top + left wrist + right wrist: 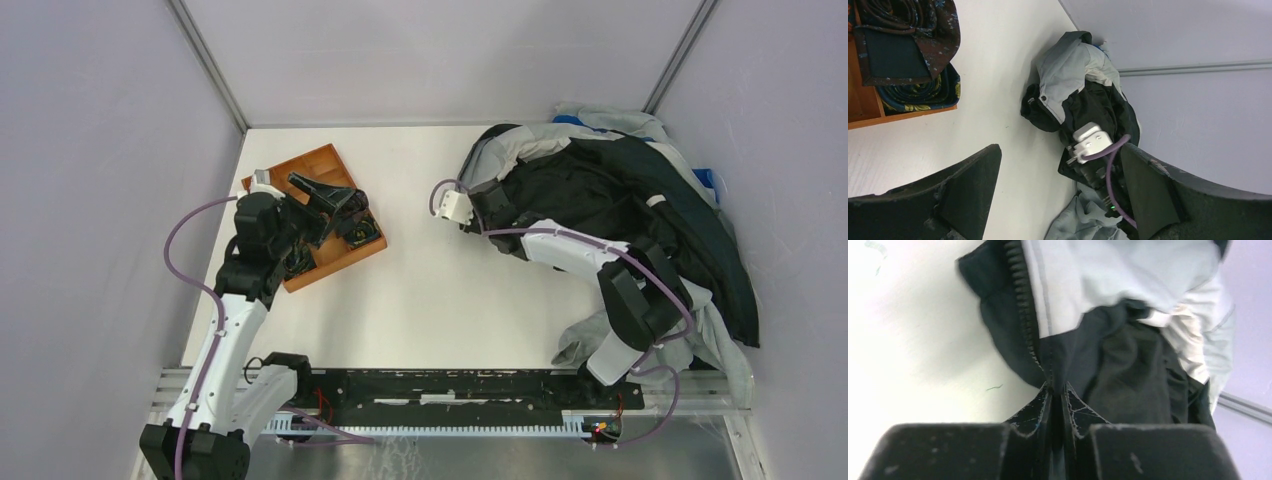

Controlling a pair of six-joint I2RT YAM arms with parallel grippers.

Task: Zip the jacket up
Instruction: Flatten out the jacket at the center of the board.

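Jacket (620, 190) is heaped in the far right corner of the bench (440, 290), over a pale grey garment (590, 335) and a blue one (705, 180). Right gripper (1055, 390): jaws pinched narrow on the jacket's dark edge just below the zipper (1023, 300) teeth. Left gripper (330, 205): jaws wide, holding nothing, above the wooden tray (320, 160) of folded ties (913, 45), well apart from the jacket.
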